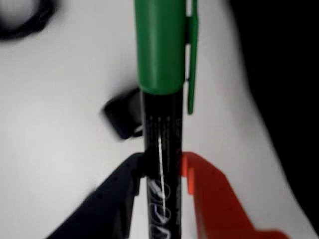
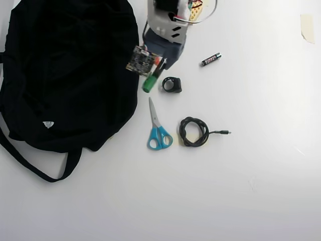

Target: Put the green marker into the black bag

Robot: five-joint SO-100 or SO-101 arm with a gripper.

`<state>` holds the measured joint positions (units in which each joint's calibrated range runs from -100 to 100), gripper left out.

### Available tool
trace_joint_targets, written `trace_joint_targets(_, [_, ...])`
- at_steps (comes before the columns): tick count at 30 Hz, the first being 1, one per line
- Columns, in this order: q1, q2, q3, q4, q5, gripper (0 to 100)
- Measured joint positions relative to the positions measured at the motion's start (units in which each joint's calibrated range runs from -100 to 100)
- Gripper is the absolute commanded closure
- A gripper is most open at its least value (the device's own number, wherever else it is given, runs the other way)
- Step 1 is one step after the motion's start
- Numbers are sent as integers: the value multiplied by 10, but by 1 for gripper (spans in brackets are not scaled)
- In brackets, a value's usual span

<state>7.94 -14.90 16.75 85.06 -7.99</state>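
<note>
Marker held in gripper: the black and orange fingers close on the black barrel, the green cap pointing to 12 o'clock in the wrist view, the long axis running 6 to 12. In the overhead view the green marker's cap shows just off the black bag's right edge; the bag lies toward 9 o'clock, so the coming move is judged a carry that way. Barrel print is blurred, unreadable. Nearby battery at 3 o'clock bears pink lettering, too small to read. Blue-handled scissors lie at 6 o'clock.
</note>
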Motion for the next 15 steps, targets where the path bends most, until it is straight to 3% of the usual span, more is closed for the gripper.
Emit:
trace_joint_targets(10, [196,0,-14,0,0,98])
trace_joint_targets(15, [342,-1,-15,-46,0,98])
